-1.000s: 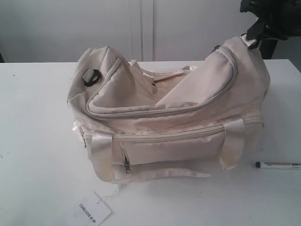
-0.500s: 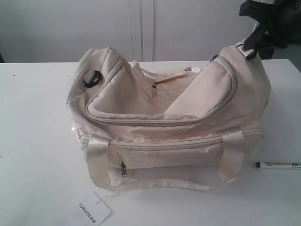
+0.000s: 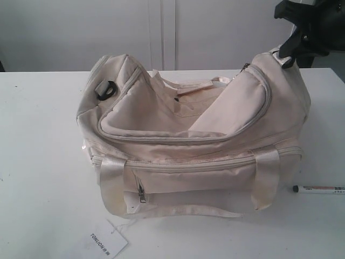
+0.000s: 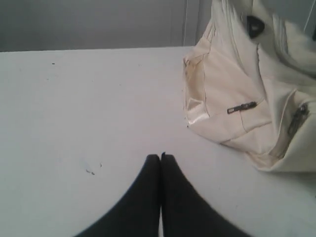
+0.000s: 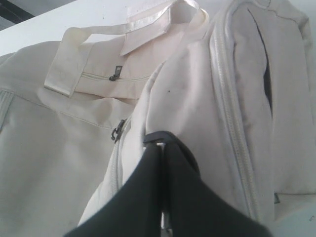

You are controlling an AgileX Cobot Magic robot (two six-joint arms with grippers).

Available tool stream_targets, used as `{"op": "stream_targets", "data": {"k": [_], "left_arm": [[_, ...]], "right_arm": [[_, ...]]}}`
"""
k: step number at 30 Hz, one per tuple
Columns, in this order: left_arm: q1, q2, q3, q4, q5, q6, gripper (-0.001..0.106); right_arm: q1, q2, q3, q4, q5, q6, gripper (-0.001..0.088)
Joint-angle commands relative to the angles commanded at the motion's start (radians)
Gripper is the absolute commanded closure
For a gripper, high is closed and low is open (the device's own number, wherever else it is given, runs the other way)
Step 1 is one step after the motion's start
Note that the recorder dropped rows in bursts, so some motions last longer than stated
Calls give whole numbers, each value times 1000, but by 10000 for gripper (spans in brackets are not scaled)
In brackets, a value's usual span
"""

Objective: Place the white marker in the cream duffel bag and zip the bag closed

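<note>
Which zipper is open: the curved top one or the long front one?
The top zipper: it gapes, showing the inside of the bag. The long front zipper lies closed.

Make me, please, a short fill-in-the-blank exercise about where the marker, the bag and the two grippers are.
The white marker lies on the ___, beside the cream duffel bag. The bag's top zipper is ___. The left gripper is shut and holds ___. The right gripper is shut on the ___.
Missing: table; open; nothing; bag.
</note>
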Motion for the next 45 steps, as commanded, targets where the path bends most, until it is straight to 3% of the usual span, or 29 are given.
{"op": "stream_targets", "data": {"k": [3, 8, 13, 21, 33, 45], "left_arm": [[0, 0, 0, 0, -83, -33, 1053], [0, 50, -197, 0, 148, -31, 1053], [0, 204, -393, 0, 345, -27, 1053], [0, 431, -540, 4, 408, -9, 1053], [0, 837, -859, -17, 510, 191, 1053], [0, 1178, -1094, -414, 588, 633, 1053]], "right_arm": [[0, 0, 0, 0, 0, 0, 868], [0, 0, 0, 0, 0, -2, 868], [0, 0, 0, 0, 0, -2, 868], [0, 0, 0, -4, 0, -2, 868], [0, 0, 0, -6, 0, -2, 868], [0, 0, 0, -6, 0, -2, 868]]}}
